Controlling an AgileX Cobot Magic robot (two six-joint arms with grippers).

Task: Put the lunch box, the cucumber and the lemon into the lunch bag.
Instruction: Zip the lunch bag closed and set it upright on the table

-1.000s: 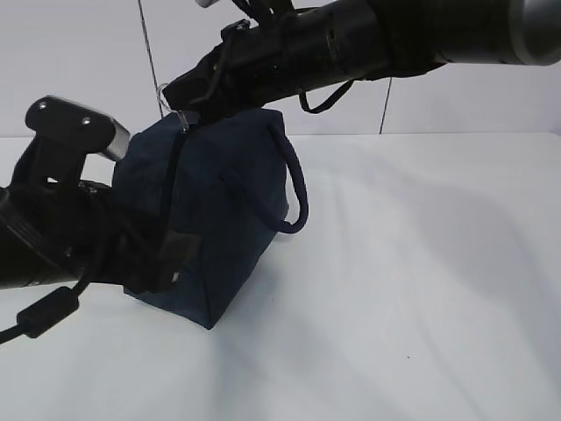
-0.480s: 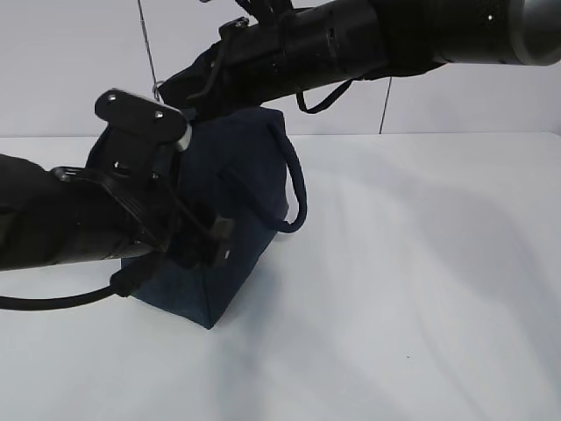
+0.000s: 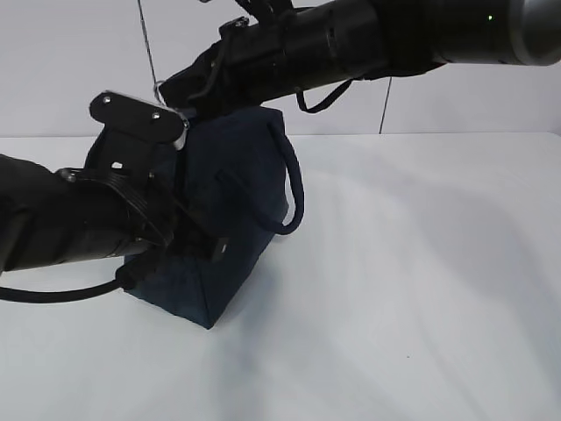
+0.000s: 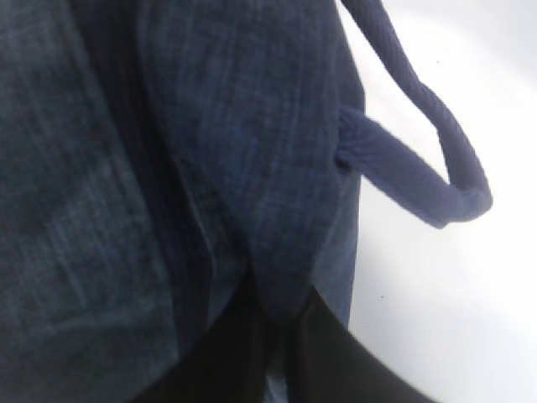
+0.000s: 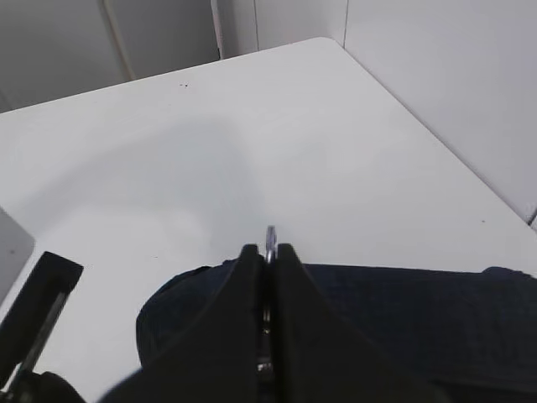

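Lunch bag [image 3: 237, 219] upright on surface [image 3: 421, 289], zipper state not visible. Right gripper [image 5: 267, 252] clamped on silver ring pull [image 5: 269, 235] at top. Left gripper [image 4: 281, 332] pinching bag's side fabric, bracing. Lunch box, cucumber, lemon nowhere visible; whether packed, can't tell.

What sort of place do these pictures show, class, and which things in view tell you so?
Probably a robot lab or test bench, not a kitchen: a bare white table, plain white panelled walls, and two black robot arms working on a navy lunch bag, the right gripper pinching its silver zipper pull.
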